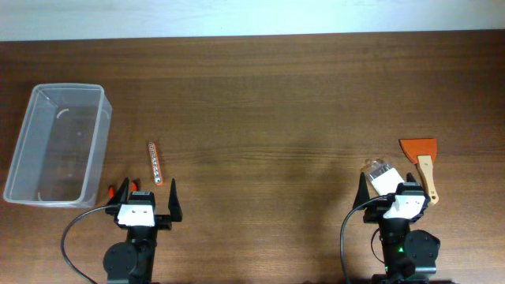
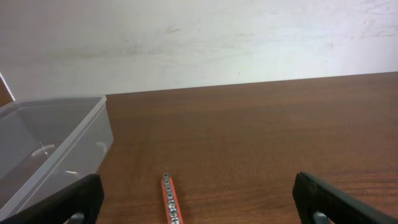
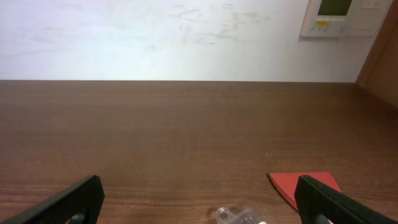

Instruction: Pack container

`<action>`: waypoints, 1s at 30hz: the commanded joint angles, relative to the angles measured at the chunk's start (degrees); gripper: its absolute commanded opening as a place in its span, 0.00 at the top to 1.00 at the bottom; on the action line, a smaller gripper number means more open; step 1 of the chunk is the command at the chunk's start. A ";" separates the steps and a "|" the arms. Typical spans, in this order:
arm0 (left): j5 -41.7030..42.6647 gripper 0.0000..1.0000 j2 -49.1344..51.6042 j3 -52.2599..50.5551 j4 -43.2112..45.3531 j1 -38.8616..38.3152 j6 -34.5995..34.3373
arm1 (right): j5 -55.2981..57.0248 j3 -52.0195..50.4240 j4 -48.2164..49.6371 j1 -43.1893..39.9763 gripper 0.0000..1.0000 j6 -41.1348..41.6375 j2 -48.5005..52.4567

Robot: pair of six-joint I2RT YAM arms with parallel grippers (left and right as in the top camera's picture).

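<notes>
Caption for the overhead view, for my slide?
Clear container at left, bit strip beside it, orange scraper far right, nothing packed yet.

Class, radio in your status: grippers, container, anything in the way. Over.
Left gripper open, right gripper open. Container looks empty, left of left gripper. Nothing blocking it.

You've got a wood-grain table (image 1: 276, 118): dark brown, smooth, w/ a low satin sheen. Container (image 1: 101, 134) is clear plastic, glossy, faint highlights on the walls. Thin bar (image 1: 155, 162): orange body, prob. plastic, w/ a row of shiny metal bits. Scraper (image 1: 418, 148): matt orange blade, pale bare-wood handle. Small piece (image 1: 380, 169) nr it looks like clear glossy plastic. L gripper (image 1: 147, 192) & R gripper (image 1: 392, 188): matt black fingers. Wall (image 2: 186, 37) is white, matt, scuffed.
</notes>
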 commanded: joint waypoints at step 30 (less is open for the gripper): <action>-15.06 0.01 45.03 56.46 -50.01 4.04 -12.98 | -12.70 50.71 -29.59 -0.37 0.02 6.01 54.05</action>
